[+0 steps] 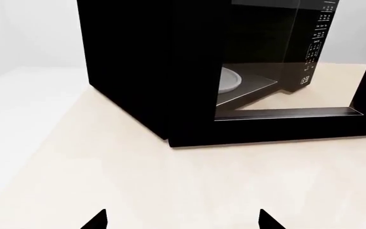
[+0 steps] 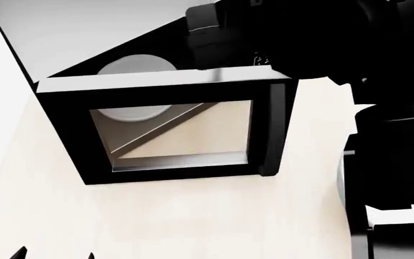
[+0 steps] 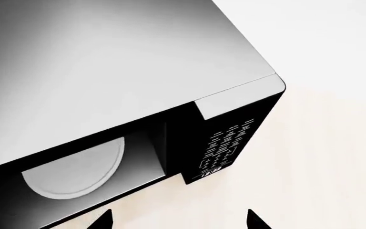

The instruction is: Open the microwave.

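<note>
The microwave (image 3: pixel 106 71) is a black box with a grey top, and its door (image 2: pixel 70 140) stands swung partly open. Inside lies the round white turntable (image 3: pixel 75 171), beside the white-lettered button panel (image 3: pixel 224 148). In the left wrist view the microwave (image 1: pixel 126 62) shows from its dark side, the turntable (image 1: pixel 228 80) visible through the door's glass. My left gripper (image 1: pixel 183 222) is open over the beige tabletop, short of the door and holding nothing. My right gripper (image 3: pixel 179 220) is open and empty above the tabletop, in front of the open cavity.
The beige tabletop (image 2: pixel 192 216) spreads in front of the microwave. A white surface (image 1: pixel 17 95) borders it on the left. My black right arm (image 2: pixel 315 43) fills the head view's upper right, over the microwave's panel side. The left fingertips (image 2: pixel 20 253) show at the bottom left.
</note>
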### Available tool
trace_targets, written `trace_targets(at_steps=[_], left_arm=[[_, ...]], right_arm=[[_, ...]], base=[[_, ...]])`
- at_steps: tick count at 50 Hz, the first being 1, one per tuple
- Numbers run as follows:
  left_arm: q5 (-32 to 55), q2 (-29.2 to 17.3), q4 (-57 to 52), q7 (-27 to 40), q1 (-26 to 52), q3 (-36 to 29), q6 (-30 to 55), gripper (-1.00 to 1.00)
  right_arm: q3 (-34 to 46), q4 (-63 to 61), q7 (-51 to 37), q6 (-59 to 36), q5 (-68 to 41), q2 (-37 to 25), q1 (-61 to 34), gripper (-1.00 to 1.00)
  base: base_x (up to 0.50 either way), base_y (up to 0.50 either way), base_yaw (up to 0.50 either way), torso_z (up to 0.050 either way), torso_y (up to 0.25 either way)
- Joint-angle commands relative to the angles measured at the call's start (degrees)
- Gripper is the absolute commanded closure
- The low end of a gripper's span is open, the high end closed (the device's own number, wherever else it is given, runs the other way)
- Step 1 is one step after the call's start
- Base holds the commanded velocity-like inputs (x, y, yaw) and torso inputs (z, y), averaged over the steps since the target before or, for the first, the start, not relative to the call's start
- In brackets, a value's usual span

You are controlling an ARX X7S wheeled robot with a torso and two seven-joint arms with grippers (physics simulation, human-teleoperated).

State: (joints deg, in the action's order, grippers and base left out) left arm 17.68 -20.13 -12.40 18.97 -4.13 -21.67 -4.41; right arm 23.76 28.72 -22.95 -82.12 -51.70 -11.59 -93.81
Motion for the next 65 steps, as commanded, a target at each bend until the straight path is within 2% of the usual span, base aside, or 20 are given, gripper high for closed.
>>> trace_targets(at_steps=[1, 46, 55, 65], left_arm=[[0.16, -0.14, 0.03, 0.13, 0.09, -0.05, -0.08, -1.0], [0.52, -0.68, -0.46, 0.82, 0.15, -0.54, 0.06, -1.0], [0.62, -0.89, -0.84, 1.02, 0.09, -0.58, 0.16, -1.0], [0.65, -1.02, -0.89, 1.13, -0.03, -0.63, -0.11, -1.0]], right_arm=[[1.95, 2.33, 1.2, 1.61, 0.52, -0.14, 0.77, -1.0], [2.49, 1.61, -1.64, -2.91, -4.17, -1.12, 1.6, -1.0], [0.47, -1.33, -5.52, -6.46, -7.97, -1.22, 2.37, -1.0], [0.19, -4.12, -13.68, -7.23, -18.97, -3.61, 3.71, -1.0]], base=[[0.0, 0.0, 0.0, 0.0, 0.0], [0.0, 0.0, 0.0, 0.0, 0.0], [0.0, 0.0, 0.0, 0.0, 0.0], [0.0, 0.0, 0.0, 0.0, 0.0]])
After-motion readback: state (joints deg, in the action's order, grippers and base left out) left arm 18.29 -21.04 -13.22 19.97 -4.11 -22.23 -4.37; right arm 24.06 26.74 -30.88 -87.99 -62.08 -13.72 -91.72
